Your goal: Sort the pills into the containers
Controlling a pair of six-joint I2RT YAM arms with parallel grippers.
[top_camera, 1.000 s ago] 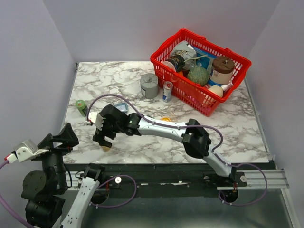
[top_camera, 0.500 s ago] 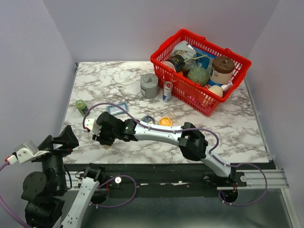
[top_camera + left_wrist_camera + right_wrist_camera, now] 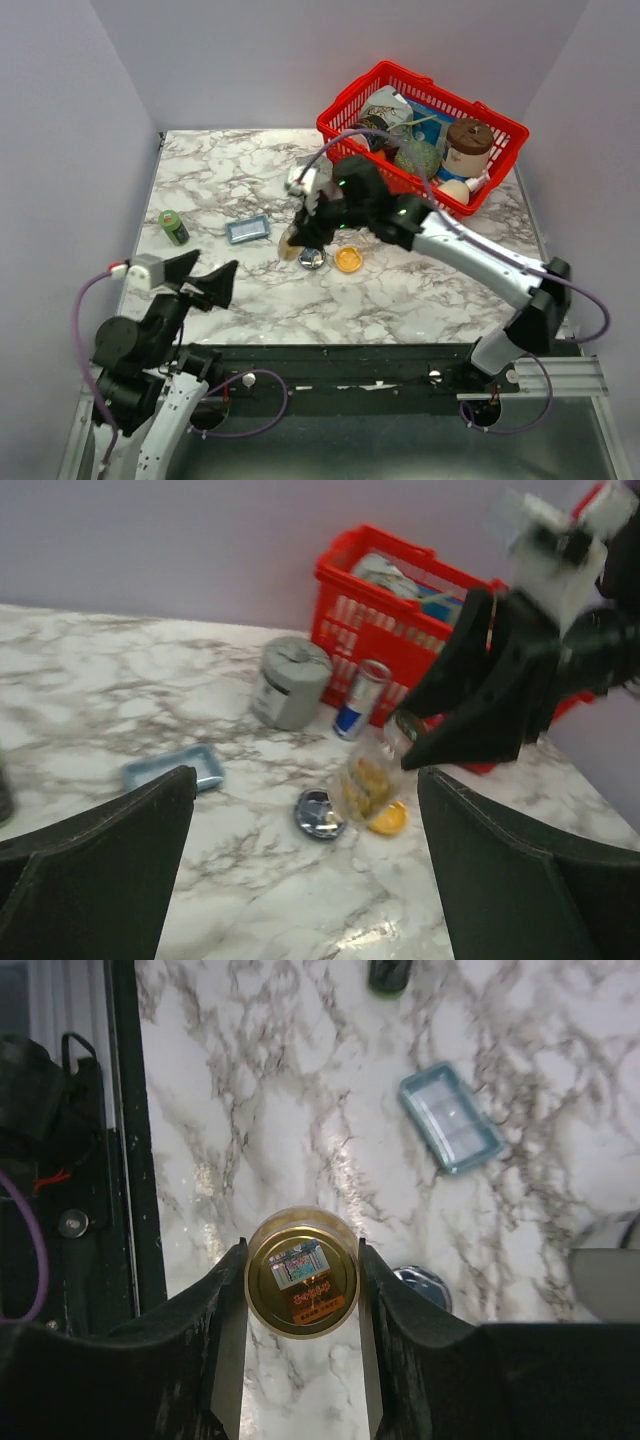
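1. Pills (image 3: 366,786): a yellowish mass inside a clear pill bottle (image 3: 291,244). I see none loose on the counter (image 3: 420,290).
2. Bottle: the right hand (image 3: 300,1252) pinches it across the body, one finger on each side. It hangs tilted above the counter, just beside the silvery dish (image 3: 311,259). A round end with a small sticker faces the right wrist camera. I cannot tell whether that end is the cap or the base.
3. Containers: the silvery dish and the orange dish (image 3: 348,259) sit upright side by side at mid-counter. I see no pills in either.
4. Left hand (image 3: 214,264): spread wide and empty, at the near-left edge, well apart from the dishes.
5. Surroundings: a grey cylinder (image 3: 314,180) and a red basket (image 3: 440,215) stand behind the dishes. A blue tray (image 3: 247,229) lies to their left.
6. Step in hand, in my judgement: I am bringing the pill supply to the dishes. Sorting has not begun.
7. Next move calls for:
   - confirming that the bottle mouth is open; if it is capped, the left hand must come in to remove the cap;
   - lining the mouth up over one dish;
   - tipping slowly, so that pills do not bounce out of so shallow a rim.
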